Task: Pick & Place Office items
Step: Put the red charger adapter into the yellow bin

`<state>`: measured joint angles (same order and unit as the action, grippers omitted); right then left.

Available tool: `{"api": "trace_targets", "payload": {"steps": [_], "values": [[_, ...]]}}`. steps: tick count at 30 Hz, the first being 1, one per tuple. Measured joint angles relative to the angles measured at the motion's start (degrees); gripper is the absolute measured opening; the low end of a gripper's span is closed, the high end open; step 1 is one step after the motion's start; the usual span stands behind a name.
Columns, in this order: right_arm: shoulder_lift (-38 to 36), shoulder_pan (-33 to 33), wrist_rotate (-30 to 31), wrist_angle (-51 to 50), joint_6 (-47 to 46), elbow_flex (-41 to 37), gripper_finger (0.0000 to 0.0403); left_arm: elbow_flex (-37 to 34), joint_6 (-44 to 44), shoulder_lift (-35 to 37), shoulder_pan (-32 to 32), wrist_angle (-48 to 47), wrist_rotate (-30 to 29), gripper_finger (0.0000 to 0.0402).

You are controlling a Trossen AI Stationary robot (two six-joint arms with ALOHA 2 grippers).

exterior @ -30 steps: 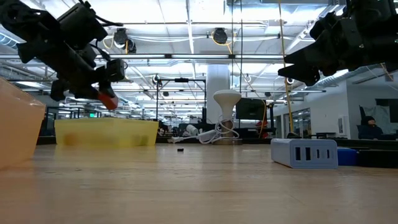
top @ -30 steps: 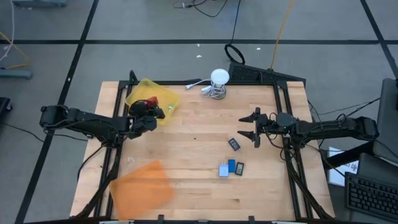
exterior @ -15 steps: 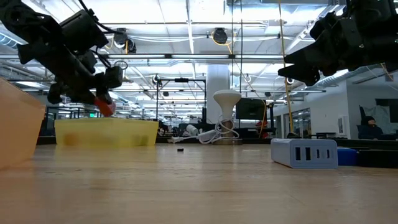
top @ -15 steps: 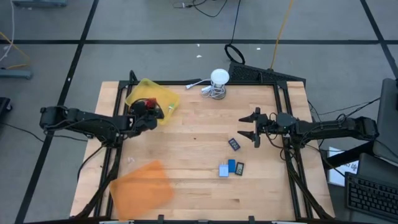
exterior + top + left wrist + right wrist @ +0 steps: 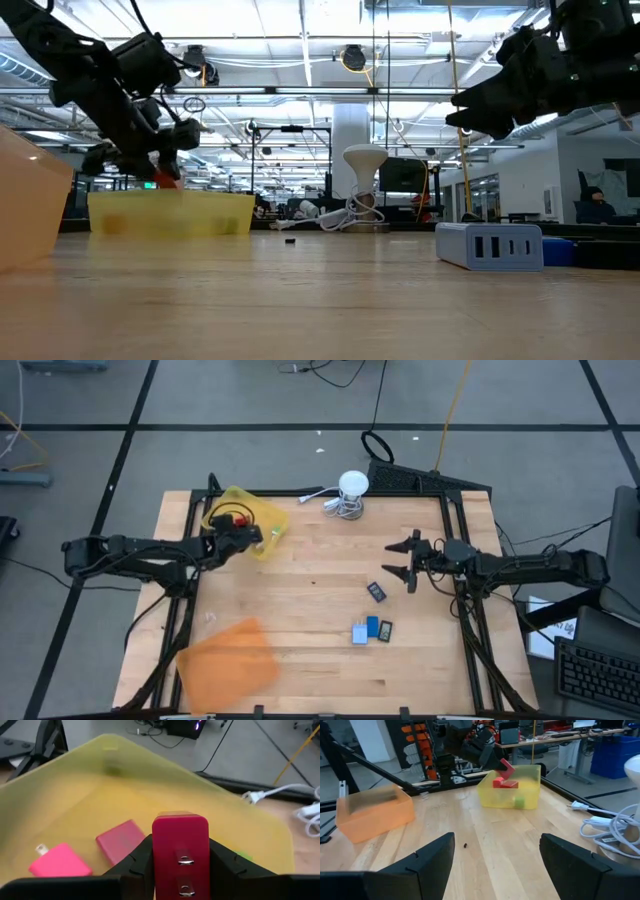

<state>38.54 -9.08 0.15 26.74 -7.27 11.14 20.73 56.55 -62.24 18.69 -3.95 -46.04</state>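
Overhead, the left gripper [image 5: 238, 538] hangs over the yellow tray [image 5: 247, 520] at the far left of the table, its jaws pinched on a red charger block [image 5: 237, 519]. The remaining office items lie well apart on the right half: a dark piece [image 5: 377, 591] and, nearer, a blue cluster [image 5: 371, 630]. The right gripper [image 5: 404, 560] hovers over bare wood just far of them, jaws spread and empty. An orange tray [image 5: 228, 655] sits at the near left.

From table height, the left gripper [image 5: 150, 160] is above the yellow tray's near wall [image 5: 170, 212], the red piece [image 5: 167, 179] just over the rim. I would judge the drop should wait until the block is past that wall and over the tray's floor, so it cannot catch the rim and tumble out onto the wood.

Through the left wrist camera, the red block [image 5: 180, 851] stands upright between the two fingers [image 5: 138, 865], prongs facing the camera, with two more red pieces [image 5: 120, 842] [image 5: 59, 860] already lying in the tray. Releasing over the bare floor beside them, from low down, would likely keep it from bouncing off them.

Through the right wrist camera, the spread fingers [image 5: 427, 860] frame the yellow tray [image 5: 511, 786] far across the table; this arm only waits.
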Motion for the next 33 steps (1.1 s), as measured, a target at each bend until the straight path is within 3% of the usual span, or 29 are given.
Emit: {"api": "trace_targets", "payload": {"steps": [6,10,14,22,29,33], "values": [[0.55,-1.27,-0.21,0.02,0.28,0.0,0.0279,0.0,-3.31,-0.03,2.06,5.9,2.81,0.0143],[1.51,-1.4,-0.21,0.01,0.26,0.0,0.0279,0.01,-2.95,-1.51,2.0,5.6,4.48,0.0131],[2.26,-1.4,-0.23,0.03,0.04,0.0,0.0279,0.0,-1.78,-5.21,0.99,6.94,3.97,0.0122],[2.54,-1.4,-0.24,0.03,0.02,0.0,0.0279,0.02,-2.03,-12.79,1.51,14.43,3.56,0.0155],[2.54,-1.4,-0.25,0.02,0.0,0.0,0.0279,0.02,-2.4,-13.66,2.02,14.76,3.54,0.0128],[2.54,-1.4,-0.26,0.0,-0.53,0.0,0.0279,0.02,-2.51,-13.66,2.03,14.76,3.54,0.0143]]}}
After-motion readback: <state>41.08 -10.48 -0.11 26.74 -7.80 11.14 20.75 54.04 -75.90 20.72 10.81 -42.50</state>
